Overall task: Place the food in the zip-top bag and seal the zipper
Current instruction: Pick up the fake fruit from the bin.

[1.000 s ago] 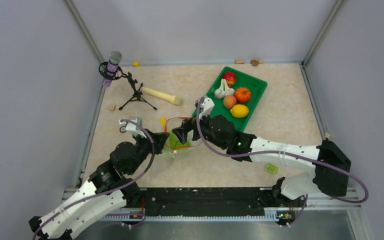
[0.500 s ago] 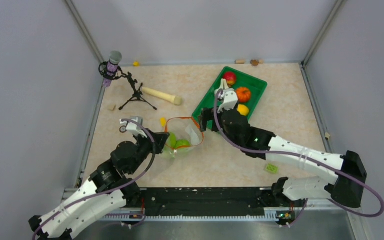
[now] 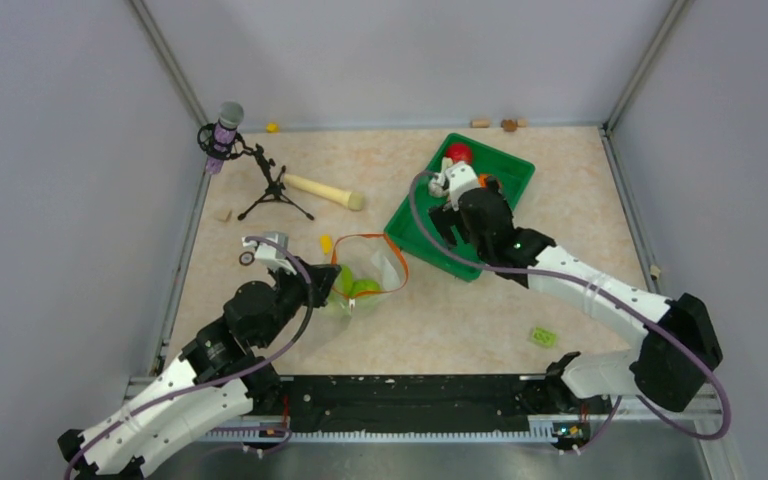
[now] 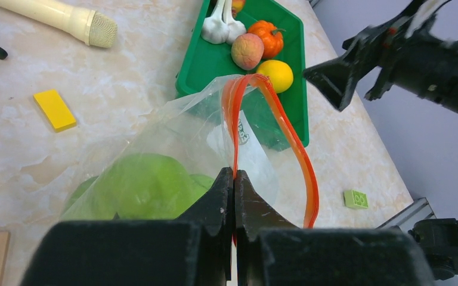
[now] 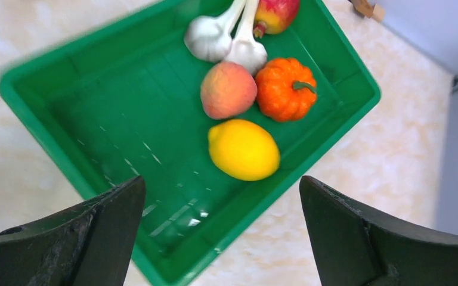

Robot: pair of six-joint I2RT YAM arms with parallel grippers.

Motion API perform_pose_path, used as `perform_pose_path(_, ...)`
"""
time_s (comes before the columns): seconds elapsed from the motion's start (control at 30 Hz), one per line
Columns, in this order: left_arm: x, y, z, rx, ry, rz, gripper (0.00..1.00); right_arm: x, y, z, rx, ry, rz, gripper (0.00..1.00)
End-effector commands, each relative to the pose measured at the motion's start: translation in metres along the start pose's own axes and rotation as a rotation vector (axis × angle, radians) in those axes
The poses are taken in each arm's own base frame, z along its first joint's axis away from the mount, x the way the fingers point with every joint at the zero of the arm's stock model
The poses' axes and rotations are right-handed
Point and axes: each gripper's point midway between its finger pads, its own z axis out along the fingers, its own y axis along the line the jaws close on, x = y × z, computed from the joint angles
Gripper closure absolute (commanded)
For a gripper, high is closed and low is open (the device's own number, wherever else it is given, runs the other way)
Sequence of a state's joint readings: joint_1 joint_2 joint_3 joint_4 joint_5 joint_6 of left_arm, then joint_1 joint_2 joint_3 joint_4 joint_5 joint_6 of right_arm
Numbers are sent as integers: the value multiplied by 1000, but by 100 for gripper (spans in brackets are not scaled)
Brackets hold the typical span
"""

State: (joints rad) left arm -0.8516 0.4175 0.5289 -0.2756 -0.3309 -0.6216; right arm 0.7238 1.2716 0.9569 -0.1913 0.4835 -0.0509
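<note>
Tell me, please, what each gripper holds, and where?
Left gripper pinches the zip-top bag by its zipper; right gripper, open above the green tray, holds nothing.

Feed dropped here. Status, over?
Left end effector shut on zipper, bag mouth open. Right end effector open over tray, above lemon. Green food bagged. Nothing blocking.

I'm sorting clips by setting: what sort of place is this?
Probably a robot test cell in a lab, not a kitchen: plain grey walls box in the table, a microphone stands on a tripod, and the tray holds toy food.
</note>
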Motion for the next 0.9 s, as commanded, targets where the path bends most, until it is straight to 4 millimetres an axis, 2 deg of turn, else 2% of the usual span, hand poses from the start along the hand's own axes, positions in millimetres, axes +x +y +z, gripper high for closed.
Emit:
perform_pose_path(0.0,-9,-5,4,13,-38,2,100,28,-4,16,-41,91,-473,1)
perform_pose_path(0.07,-8,-4,5,7,-36,4,100,34,-6,26,-45,104,-528,1)
perform_pose_path(0.23,-6,-1,8,-12,-29,14,100,33,-2,49,-162,82,-566,1)
perform_pose_path(0.37,-4,2,11,-27,-25,26,100,54,-2,65,-240,110,-610,1)
perform_pose_path(0.5,-1,1,14,-26,-13,33,100,72,-10,81,-276,153,-569,1)
perform_pose_path(0.6,1,-2,15,-11,0,39,100,78,-16,92,-270,178,-526,1)
perform_pose_path(0.77,2,-8,14,25,1,47,100,83,-15,104,-258,202,-493,1)
perform_pose_path(0.87,1,-8,13,26,0,46,100,93,-16,113,-252,226,-482,2)
